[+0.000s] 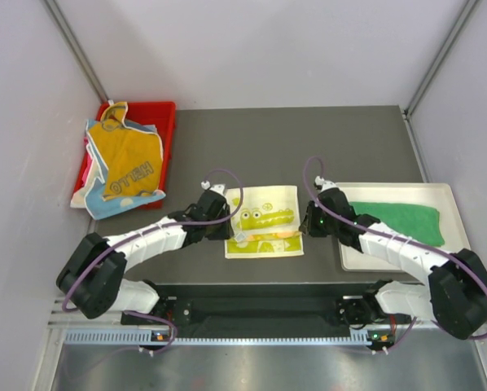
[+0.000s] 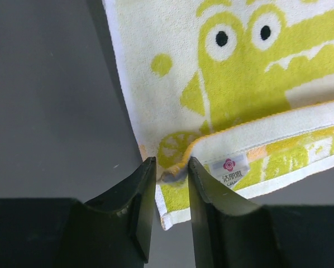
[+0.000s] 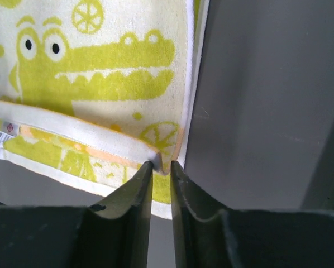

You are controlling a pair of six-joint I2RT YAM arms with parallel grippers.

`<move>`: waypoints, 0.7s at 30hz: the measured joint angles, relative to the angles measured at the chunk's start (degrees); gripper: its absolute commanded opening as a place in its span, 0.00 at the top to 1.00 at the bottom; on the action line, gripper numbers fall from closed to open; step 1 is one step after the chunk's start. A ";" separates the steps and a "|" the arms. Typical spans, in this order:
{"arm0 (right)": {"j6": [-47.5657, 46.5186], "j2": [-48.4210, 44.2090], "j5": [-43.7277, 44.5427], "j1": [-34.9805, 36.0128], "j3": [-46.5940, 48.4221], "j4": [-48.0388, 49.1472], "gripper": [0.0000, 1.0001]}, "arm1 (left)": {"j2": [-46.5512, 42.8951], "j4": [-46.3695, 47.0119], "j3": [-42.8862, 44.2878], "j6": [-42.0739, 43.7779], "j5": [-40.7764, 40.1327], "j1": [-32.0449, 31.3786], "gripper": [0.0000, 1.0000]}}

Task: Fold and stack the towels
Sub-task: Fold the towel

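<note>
Two end effectors are opening on one cloth: from my overhead feed, the crocodile towel (image 1: 264, 220) lies flat on the dark desk (image 1: 309, 138) near its 6 o'clock edge, between the two arms. The left end effector (image 1: 235, 236) sits at the towel's 8 o'clock side and the right end effector (image 1: 303, 230) at its 4 o'clock side. On the left wrist feed, the left end effector (image 2: 171, 168) has its fingers (image 2: 138, 201) slightly apart and opening, with the corner of the towel (image 2: 239, 78) between them. The towel's near strip is turned over onto the green crocodile print, showing a white hem, an orange-tinted underside and a small sewn label (image 2: 229, 167) just at 3 o'clock of the fingers. On the right wrist feed, the right end effector (image 3: 161, 166) is likewise opening at the opposite corner of that turned-over strip, with the towel (image 3: 100, 67) spread away from it toward 11 o'clock. At the desk's 10 o'clock a red bin (image 1: 164, 122) holds an orange "HELLO" towel (image 1: 129, 159) draped over its near rim, with a light blue towel (image 1: 103, 208) showing beneath it. At 3 o'clock a white tray (image 1: 390, 187) carries a folded green towel (image 1: 402, 218), well apart from both end effectors.
</note>
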 measured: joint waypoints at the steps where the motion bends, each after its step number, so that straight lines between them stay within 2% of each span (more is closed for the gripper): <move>1: 0.04 -0.02 0.09 0.00 -0.15 -0.11 0.76 | 0.00 0.02 -0.28 0.00 0.02 -0.04 0.64; 2: 0.09 -0.02 0.13 0.02 -0.22 -0.24 0.70 | -0.04 -0.02 -0.48 -0.02 0.07 -0.09 0.64; 5: 0.13 -0.72 0.24 0.07 -0.22 -0.66 0.64 | -0.79 -0.39 -0.66 0.00 0.20 -0.15 0.64; 13: 0.11 -5.79 1.36 0.63 0.09 -2.95 0.61 | -6.88 -3.50 2.12 0.00 0.28 -0.15 0.64; 21: -0.13 -3.78 2.36 0.72 2.29 -4.00 0.62 | -2.54 -2.84 5.46 -0.39 2.29 -0.17 0.69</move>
